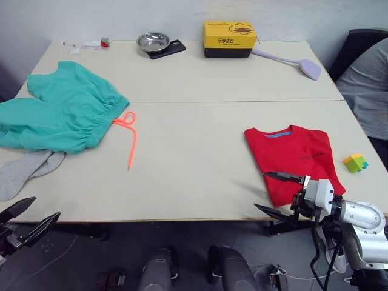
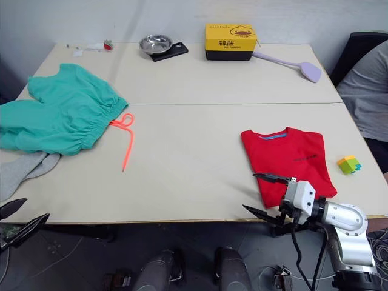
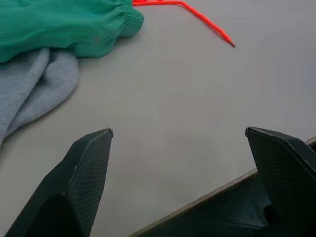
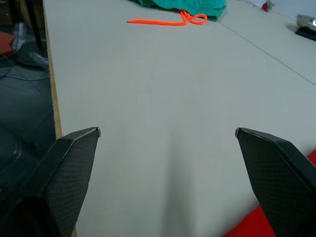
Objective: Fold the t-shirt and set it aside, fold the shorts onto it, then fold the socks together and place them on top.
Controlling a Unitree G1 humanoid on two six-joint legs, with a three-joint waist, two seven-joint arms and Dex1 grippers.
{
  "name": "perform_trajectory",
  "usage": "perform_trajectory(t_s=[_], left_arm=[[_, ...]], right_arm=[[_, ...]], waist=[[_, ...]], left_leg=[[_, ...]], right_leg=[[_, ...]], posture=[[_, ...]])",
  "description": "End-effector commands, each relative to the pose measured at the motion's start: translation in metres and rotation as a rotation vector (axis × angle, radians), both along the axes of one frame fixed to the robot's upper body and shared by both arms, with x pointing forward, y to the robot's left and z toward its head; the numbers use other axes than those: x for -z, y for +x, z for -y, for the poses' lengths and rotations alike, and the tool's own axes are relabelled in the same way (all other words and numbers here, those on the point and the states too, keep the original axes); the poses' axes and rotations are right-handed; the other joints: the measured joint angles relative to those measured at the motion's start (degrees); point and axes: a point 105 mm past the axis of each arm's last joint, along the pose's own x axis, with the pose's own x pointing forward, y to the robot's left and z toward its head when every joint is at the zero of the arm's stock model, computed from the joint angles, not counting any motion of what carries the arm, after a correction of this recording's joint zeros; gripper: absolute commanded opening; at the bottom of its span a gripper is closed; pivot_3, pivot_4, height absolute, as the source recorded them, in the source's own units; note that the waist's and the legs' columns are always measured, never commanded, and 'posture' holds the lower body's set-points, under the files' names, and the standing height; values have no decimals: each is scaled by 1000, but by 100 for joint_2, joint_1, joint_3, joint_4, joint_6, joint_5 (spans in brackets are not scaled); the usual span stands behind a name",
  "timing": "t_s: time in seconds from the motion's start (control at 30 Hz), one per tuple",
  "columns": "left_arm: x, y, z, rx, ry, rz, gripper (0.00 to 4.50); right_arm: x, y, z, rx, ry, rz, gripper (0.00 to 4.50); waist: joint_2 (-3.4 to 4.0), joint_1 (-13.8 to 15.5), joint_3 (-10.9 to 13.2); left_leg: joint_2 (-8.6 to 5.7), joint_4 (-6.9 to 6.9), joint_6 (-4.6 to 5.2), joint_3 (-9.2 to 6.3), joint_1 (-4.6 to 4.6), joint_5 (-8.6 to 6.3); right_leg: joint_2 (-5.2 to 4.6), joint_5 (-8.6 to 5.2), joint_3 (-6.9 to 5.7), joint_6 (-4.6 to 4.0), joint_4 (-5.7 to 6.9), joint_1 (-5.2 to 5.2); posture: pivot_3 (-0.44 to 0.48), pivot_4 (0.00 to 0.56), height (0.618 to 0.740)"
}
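Both your tools, left tool (image 1: pixel 29 217) and right tool (image 1: pixel 279 193), hang spread; the shorts' (image 1: pixel 60 109) drawstring (image 1: pixel 129 136) could snag while folding.

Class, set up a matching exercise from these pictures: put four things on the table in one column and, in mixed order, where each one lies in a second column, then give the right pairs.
Things:
1. t-shirt
2. shorts
3. socks
4. yellow box

Places:
A. at the far edge of the table, beside the steel bowl
B. on the robot's left, orange drawstring trailing out
C. folded, near the right gripper
D. at the near left edge, partly under the green fabric

Pairs: 1-C, 2-B, 3-D, 4-A
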Motion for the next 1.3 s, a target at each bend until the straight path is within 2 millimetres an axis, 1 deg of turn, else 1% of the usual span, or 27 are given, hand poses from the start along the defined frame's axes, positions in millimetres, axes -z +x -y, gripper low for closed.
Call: perform_trajectory(t_s=[0.03,0.13,0.2,0.27,0.3,0.4,0.5,0.6,0.67,0.73,0.83,0.93,1.03,1.13,1.2,1.27,1.3], left_arm=[[-17,-3,-8,-63,-15,55,4500],[-26,10,-5,-53,-40,67,4500],[-28,22,-6,-58,-31,51,4500],[-28,38,-13,-97,23,1,4500],[-29,48,-13,-100,47,-20,4500],[-32,73,-4,-57,83,-51,4500],[-35,101,12,52,191,-87,4500],[-34,124,20,139,288,-126,4500],[-36,141,21,151,333,-128,4500],[-38,159,21,146,391,-129,4500],[-34,175,21,152,485,-176,4500],[-29,185,21,165,568,-230,4500],[-33,194,21,148,582,-216,4500],[-42,199,25,159,565,-161,4500],[-52,201,35,209,511,-88,4500],[-62,197,49,297,435,-17,4500],[-68,194,48,306,451,21,4500]], right_arm=[[-9,-2,-4,27,23,37,4485],[-21,-5,-6,40,59,65,4485],[-34,-8,-9,34,106,82,4485],[-48,-8,-10,38,147,95,4485],[-55,-7,-11,36,159,105,4485],[-71,-10,-15,-16,165,114,4485],[-84,-6,-17,-16,150,163,4485],[-85,-5,-20,-25,154,158,4485],[-81,-5,-24,-42,151,144,4485],[-77,-7,-30,-69,142,131,4485],[-75,-8,-35,-76,150,126,4485],[-71,-9,-36,-71,153,115,4485],[-70,-9,-36,-65,153,112,4485],[-69,-9,-35,-46,157,109,4485],[-67,-10,-34,-39,158,102,4485],[-66,-12,-35,-38,156,96,4485],[-66,-12,-34,-31,157,94,4485]], waist=[[-1,2,-1],[1,-1,0],[1,11,0],[1,8,0],[1,16,0],[0,12,-1],[-1,13,-1],[-4,17,-3],[-4,17,-3],[-6,10,-4],[-9,7,-5],[-10,17,-5],[-13,25,-7],[-13,17,-7],[-13,20,-7],[-14,21,-7],[-16,24,-6]], left_leg=[[0,-3,0,-1,0,0],[0,-6,-1,-1,0,0],[1,-6,-3,-4,0,2],[1,-6,-4,-6,1,2],[1,-4,-4,-6,1,3],[-3,-2,-4,-5,0,3],[-4,-6,-4,-2,-1,3],[-2,-9,-9,-1,-6,5],[-2,-11,-42,2,-7,26],[-1,-7,-39,7,-11,29],[-2,6,-13,18,-10,41],[-3,20,1,22,-10,47],[-2,26,-13,19,-7,38],[0,35,-5,18,-6,39],[0,37,7,17,-6,52],[0,38,10,16,-8,57],[0,41,11,16,-9,57]], right_leg=[[0,-1,0,-2,0,0],[0,0,0,0,3,-2],[0,0,-3,0,4,-1],[1,0,-5,0,7,0],[1,0,-5,0,8,0],[0,6,-4,1,7,3],[0,8,-3,3,4,0],[2,7,-10,2,6,-7],[4,7,-16,2,8,-7],[11,7,-19,3,13,-8],[19,10,-18,9,21,-6],[21,12,-17,13,35,-6],[19,12,-14,14,45,-5],[17,12,-13,14,62,-6],[18,12,-13,14,65,-7],[17,12,-14,14,65,-7],[17,12,-14,14,65,-6]], posture=[[0,150,740],[0,150,740],[0,150,740],[0,150,740],[0,150,740],[0,150,740],[0,150,740],[0,150,740],[0,150,740],[0,150,740],[0,150,740],[0,150,740],[0,150,740],[0,150,740],[0,150,740],[0,150,740],[0,150,740]])
